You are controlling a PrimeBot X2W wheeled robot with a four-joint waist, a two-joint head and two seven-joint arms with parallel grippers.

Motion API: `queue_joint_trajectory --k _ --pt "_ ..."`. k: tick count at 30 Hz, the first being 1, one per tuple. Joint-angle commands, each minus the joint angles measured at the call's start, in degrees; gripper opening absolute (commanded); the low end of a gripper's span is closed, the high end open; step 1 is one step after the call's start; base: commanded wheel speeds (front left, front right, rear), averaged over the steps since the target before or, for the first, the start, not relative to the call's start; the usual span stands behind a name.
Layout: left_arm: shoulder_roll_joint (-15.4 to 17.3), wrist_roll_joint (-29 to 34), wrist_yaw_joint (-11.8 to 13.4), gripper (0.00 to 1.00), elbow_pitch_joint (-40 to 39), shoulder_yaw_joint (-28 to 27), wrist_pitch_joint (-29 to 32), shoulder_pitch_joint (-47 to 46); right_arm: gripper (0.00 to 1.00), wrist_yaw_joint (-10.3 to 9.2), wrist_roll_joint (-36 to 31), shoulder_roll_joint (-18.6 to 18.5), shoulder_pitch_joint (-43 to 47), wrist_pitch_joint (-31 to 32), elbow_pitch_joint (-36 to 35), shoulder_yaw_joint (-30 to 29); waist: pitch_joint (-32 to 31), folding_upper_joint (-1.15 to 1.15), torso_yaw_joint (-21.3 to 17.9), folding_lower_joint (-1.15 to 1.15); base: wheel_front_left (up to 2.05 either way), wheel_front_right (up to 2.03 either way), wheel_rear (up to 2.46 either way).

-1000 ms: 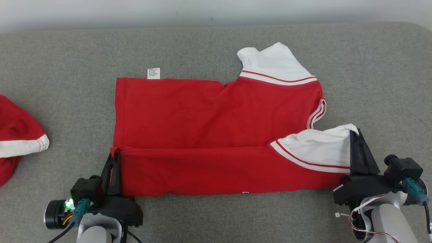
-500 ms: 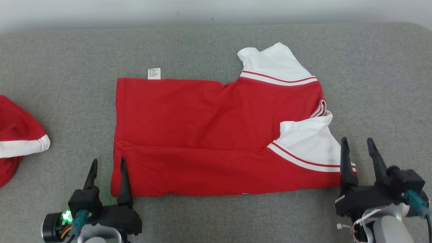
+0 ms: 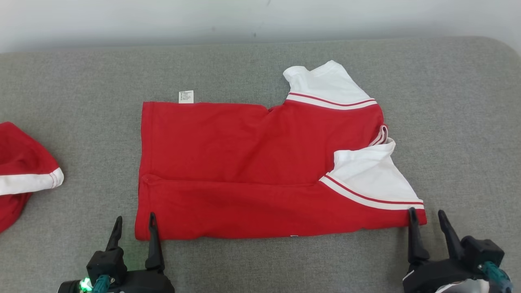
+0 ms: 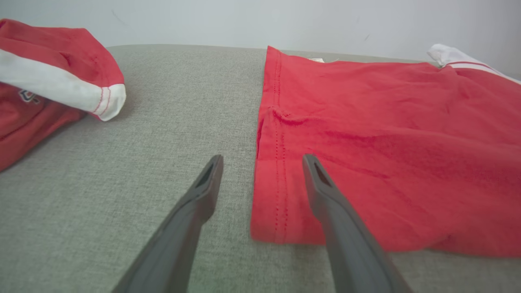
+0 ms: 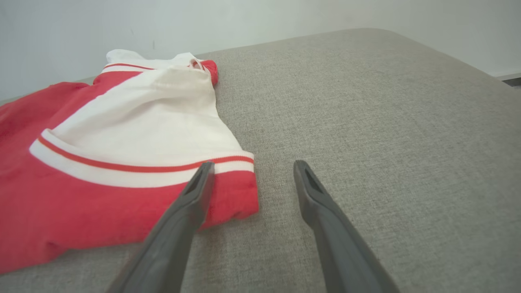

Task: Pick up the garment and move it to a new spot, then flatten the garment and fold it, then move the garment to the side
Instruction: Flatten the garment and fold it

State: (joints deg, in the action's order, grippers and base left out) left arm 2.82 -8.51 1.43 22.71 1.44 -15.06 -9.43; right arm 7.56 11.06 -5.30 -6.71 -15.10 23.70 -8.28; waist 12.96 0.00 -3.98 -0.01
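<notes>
A red and white shirt (image 3: 244, 162) is shown mid-frame on a grey pad (image 3: 81, 73), its lower third apparently folded over, with the left gripper (image 3: 134, 219) and right gripper (image 3: 426, 212) open and empty at its lower corners; folding is judged under way, with the lower edge to be gripped next.

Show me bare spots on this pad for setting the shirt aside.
Widest: right of the shirt, out to the pad edge. Also a strip between shirt and wall, and a narrower gap between its hem and the other garment. Crowded: the near edge, where the left claw and right claw sit at the shirt's corners.
</notes>
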Motion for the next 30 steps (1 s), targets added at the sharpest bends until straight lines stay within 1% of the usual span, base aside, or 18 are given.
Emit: queue_joint_trajectory --k 1,3,4,5,6,7,8,13,19,23,26,27,29,30 --pt "0.13 0.31 -0.23 1.00 -0.20 -0.12 -0.17 -0.04 1.00 -0.13 -0.11 0.11 -0.15 -0.05 1.18 0.81 0.33 0.00 0.19 0.01 0.00 0.00 0.00" --pt "0.12 0.43 -0.22 1.00 -0.17 -0.11 -0.17 -0.25 1.00 -0.13 -0.23 -0.03 -0.97 -0.05 2.72 1.35 0.63 0.00 0.34 0.01 0.00 0.00 0.00" --pt "0.12 0.50 -0.28 1.00 -0.14 -0.14 -0.17 -0.37 0.87 -0.13 -0.29 -0.15 -1.44 -0.05 3.30 1.57 0.77 0.00 0.41 0.01 0.00 0.00 0.00" --pt "0.13 0.64 -0.31 1.00 -0.11 -0.16 -0.17 -0.54 0.51 -0.13 -0.19 -0.24 -1.74 -0.05 4.04 1.72 0.92 0.00 0.51 0.01 0.00 0.00 0.00" --pt "0.13 0.74 -0.38 1.00 -0.05 -0.19 -0.17 -0.70 0.43 -0.13 -0.11 -0.31 -1.99 -0.05 4.48 1.84 1.03 0.00 0.59 0.01 0.00 0.00 0.00" --pt "0.12 0.72 -0.46 1.00 0.04 -0.21 -0.17 -0.88 0.06 -0.13 -0.08 -0.36 -2.29 -0.04 4.90 2.02 1.16 0.00 0.65 0.01 0.00 0.00 0.00" --pt "0.12 0.71 -0.55 1.00 0.15 -0.26 -0.17 -1.09 0.00 -0.13 0.02 -0.47 -2.49 -0.04 5.18 2.04 1.28 0.00 0.70 0.01 0.00 0.00 0.00" --pt "0.12 0.13 -0.85 1.00 0.88 -0.28 -0.17 -1.31 0.00 -0.13 0.54 -0.62 -2.97 -0.03 5.67 2.23 1.51 0.00 0.81 0.01 0.00 0.00 0.00" --pt "0.12 -0.54 -1.39 1.00 1.89 -0.71 -0.17 -1.23 0.00 -0.13 0.58 -1.07 -2.13 -0.04 3.86 2.07 1.63 0.00 0.58 0.01 0.00 0.00 0.00" --pt "0.13 -1.57 -2.73 1.00 3.04 -0.36 -0.17 -1.54 0.00 -0.13 0.71 -1.41 -1.79 -0.04 3.15 2.33 1.89 0.00 0.25 0.01 0.00 0.00 0.00" --pt "0.12 -2.33 -3.21 1.00 3.58 -0.01 -0.17 -2.01 0.00 -0.13 0.81 -1.59 -1.92 -0.04 2.72 2.51 2.08 0.00 0.06 0.01 0.00 0.00 0.00" --pt "0.12 -2.56 -3.24 0.86 3.78 0.12 -0.17 -2.02 0.00 -0.13 0.82 -1.61 -1.96 -0.05 2.59 2.51 2.10 0.00 0.03 0.01 0.00 0.00 0.00" --pt "0.12 -2.80 -3.44 0.00 3.97 0.43 -0.17 -2.16 0.00 -0.13 0.72 -1.65 -1.99 -0.05 2.39 2.51 2.10 0.00 -0.03 0.01 0.00 0.00 0.00" --pt "0.12 -2.94 -3.80 0.00 4.09 0.69 -0.17 -2.19 0.00 -0.13 0.66 -1.66 -1.97 -0.04 2.31 2.48 2.07 0.00 -0.04 0.01 0.00 0.00 0.00"
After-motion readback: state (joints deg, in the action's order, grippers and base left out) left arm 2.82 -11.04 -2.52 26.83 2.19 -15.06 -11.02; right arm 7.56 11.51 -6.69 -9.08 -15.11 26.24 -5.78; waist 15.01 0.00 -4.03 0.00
